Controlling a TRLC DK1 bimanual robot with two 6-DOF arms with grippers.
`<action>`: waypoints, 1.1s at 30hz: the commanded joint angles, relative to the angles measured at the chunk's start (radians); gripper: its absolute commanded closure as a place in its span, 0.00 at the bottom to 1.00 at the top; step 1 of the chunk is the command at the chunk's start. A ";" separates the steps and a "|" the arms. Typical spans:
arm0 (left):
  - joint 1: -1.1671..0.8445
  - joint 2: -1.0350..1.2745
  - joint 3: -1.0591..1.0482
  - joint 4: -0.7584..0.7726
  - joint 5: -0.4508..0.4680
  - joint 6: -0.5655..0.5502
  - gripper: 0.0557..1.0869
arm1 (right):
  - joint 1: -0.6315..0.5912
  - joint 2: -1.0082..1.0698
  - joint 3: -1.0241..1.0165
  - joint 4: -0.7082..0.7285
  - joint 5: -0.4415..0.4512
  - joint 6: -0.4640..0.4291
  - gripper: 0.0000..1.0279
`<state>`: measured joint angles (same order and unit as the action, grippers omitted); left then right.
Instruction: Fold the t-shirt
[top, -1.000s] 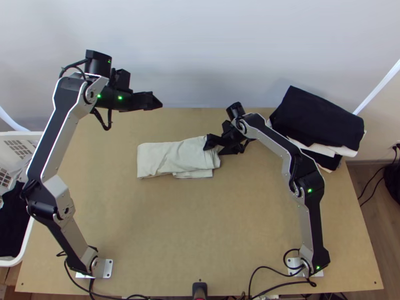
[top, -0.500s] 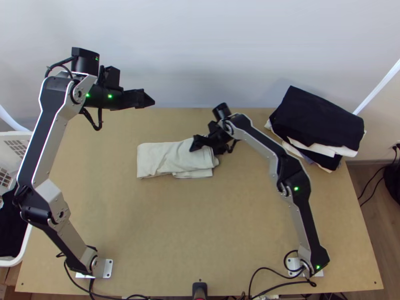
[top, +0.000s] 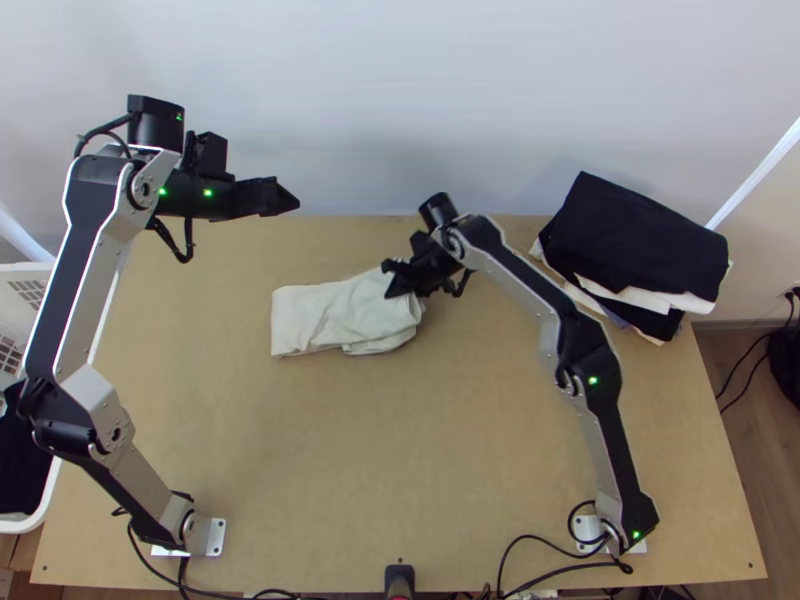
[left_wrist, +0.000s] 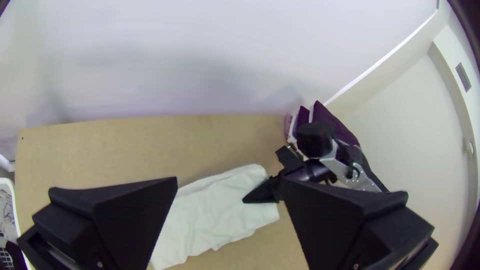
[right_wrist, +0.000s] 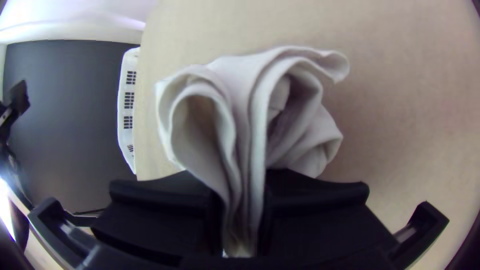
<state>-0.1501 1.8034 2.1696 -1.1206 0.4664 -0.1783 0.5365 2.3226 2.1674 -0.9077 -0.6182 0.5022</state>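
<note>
While the black left gripper (top: 296, 201) hangs at the far left, jaws spread, the off-white cloth t-shirt (top: 340, 318) lies folded and wrinkled left of centre, its right end's looping layers pinched in the black right gripper (top: 390, 281).

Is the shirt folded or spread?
Folded, if loosely: the shirt lies as a compact bundle, several layers pinched in the right end effector.

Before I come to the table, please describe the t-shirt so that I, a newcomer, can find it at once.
On the wooden table, look at the half nearer the wall. There the off-white t-shirt lies as a long folded bundle, one end pinched in the right claw. The pile at the far right corner has black cloth on top instead, and no claw holds it.
</note>
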 joint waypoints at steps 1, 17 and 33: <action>0.007 -0.053 -0.028 -0.010 0.002 0.014 0.03 | -0.043 -0.170 0.048 -0.005 -0.011 0.032 0.97; 0.027 -0.125 -0.086 -0.010 0.002 0.023 0.03 | -0.371 -0.399 0.143 0.122 -0.146 0.081 0.97; 0.038 -0.157 -0.117 -0.010 0.002 0.033 0.03 | -0.721 -0.427 0.175 0.288 -0.377 0.240 0.97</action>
<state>-0.1184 1.6817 2.0682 -1.1206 0.4664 -0.1593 -0.1505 1.9442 2.2936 -0.6449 -0.9554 0.7044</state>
